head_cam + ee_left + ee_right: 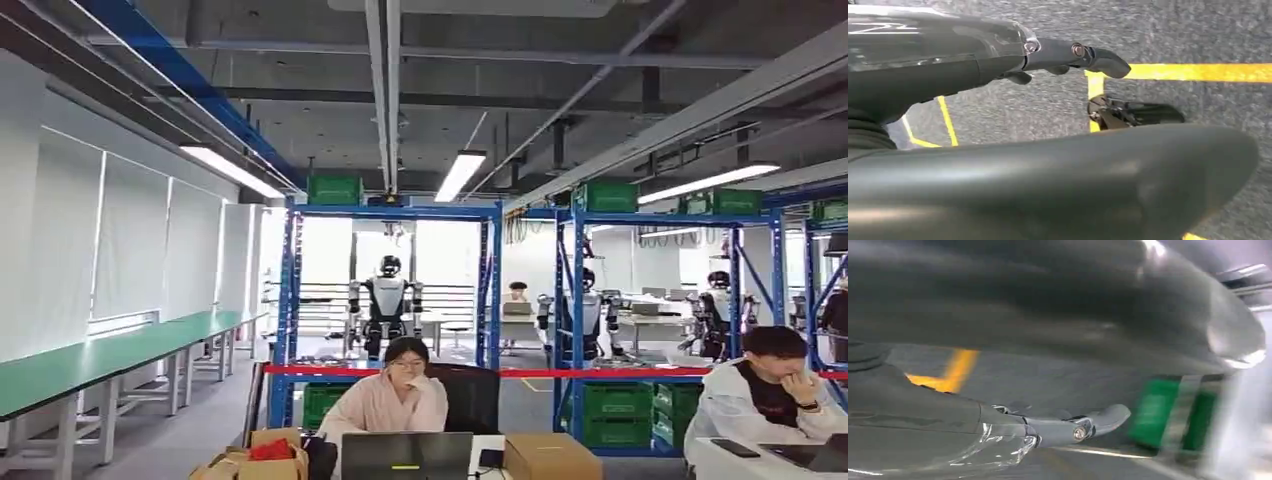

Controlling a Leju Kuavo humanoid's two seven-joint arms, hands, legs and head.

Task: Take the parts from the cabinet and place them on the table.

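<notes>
Both hands hung low over grey speckled floor marked with yellow tape (1198,72). At the left hand (1013,100), a thick matte-grey thumb and a dark slender finger (1098,57) stood apart with nothing between them. The right hand (1038,390) looked the same, thumb and finger (1098,422) apart and empty, beside a blurred green crate (1168,412).

Further out, the head view showed cardboard boxes (550,455), a laptop (405,455) and two seated people at a desk. Behind them stood blue steel shelving (390,300) stretched with red tape and holding green plastic bins (615,400), with other humanoid robots (385,300) beyond and long green-topped benches (100,360) along the left wall.

No cabinet or parts could be made out, so where the task's things lay was not visible. If the parts sit in such bins, I would guess them rigid and fairly light; grip points cannot be judged yet.
</notes>
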